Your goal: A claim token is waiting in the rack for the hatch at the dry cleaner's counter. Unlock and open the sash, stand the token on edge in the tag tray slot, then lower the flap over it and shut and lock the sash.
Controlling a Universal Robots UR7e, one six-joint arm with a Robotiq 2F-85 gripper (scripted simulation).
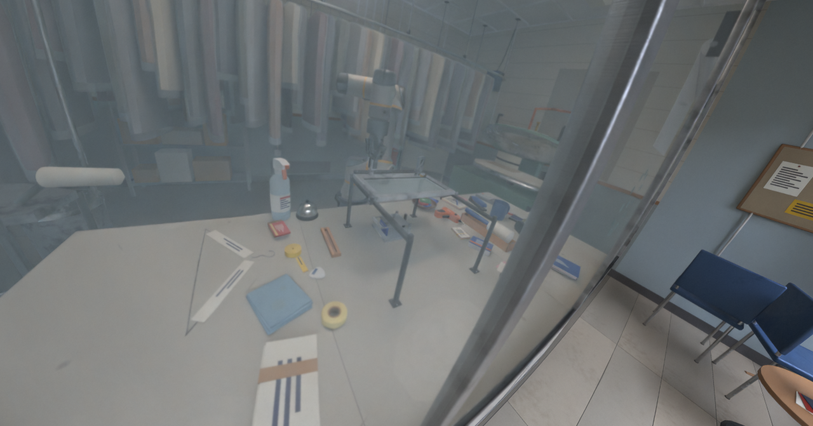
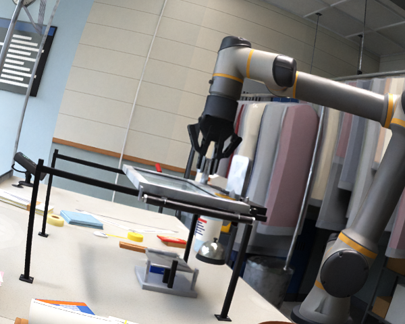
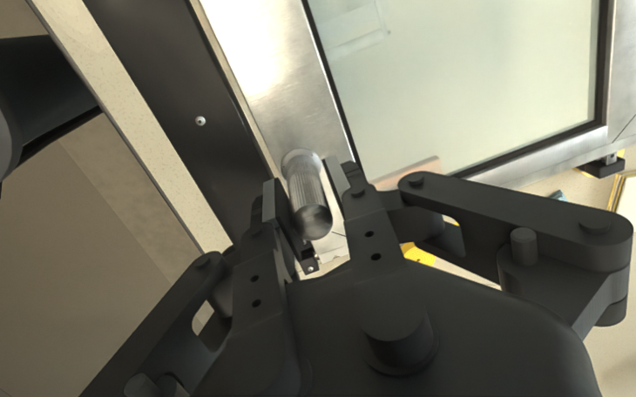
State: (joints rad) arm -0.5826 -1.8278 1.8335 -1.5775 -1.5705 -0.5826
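The sash (image 2: 182, 190), a steel-framed glass pane, lies flat on the black rail frame (image 2: 133, 195) above the counter, and a ribbed steel knob (image 3: 306, 197) stands up from its near frame edge. My gripper (image 3: 306, 192) straddles that knob, open and holding nothing. Below the frame sits the grey tag tray (image 2: 168, 272) with its flap (image 2: 166, 260) tilted over it; something blue shows under the flap. From the side camera the gripper (image 1: 372, 159) hangs over the sash's far edge (image 1: 398, 185). The rack and token are not made out.
Behind the sash hang rows of bagged garments (image 2: 286, 160) on a rail. On the counter lie a spray bottle (image 1: 279, 189), bell (image 1: 307, 211), blue cloth (image 1: 278, 302), tape rolls (image 1: 334, 314), wooden strip (image 1: 330, 242) and papers. A glass partition post (image 1: 568, 196) crosses the side camera.
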